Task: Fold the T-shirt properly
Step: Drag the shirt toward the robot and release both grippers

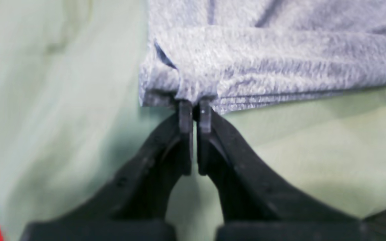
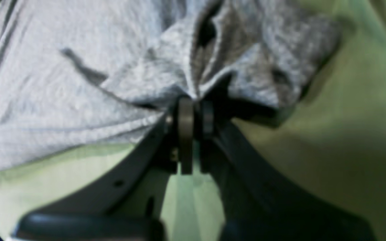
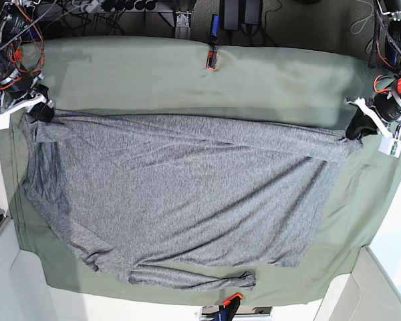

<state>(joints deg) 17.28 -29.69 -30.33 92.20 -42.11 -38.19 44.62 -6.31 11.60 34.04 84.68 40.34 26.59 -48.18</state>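
The T-shirt [image 3: 180, 194] lay spread across the olive-green table cloth [image 3: 274, 80], stretched left to right along its far edge, with one long sleeve [image 3: 187, 277] lying flat along the near side; the left gripper [image 1: 195, 108] had its jaws pinched together on a folded grey hem at the shirt's far right corner; the right gripper [image 2: 194, 115] was clamped on a bunched, puckered wad of the same fabric at the far left corner; both arms sat at the table's far corners, well apart, the cloth pulled fairly taut between them.
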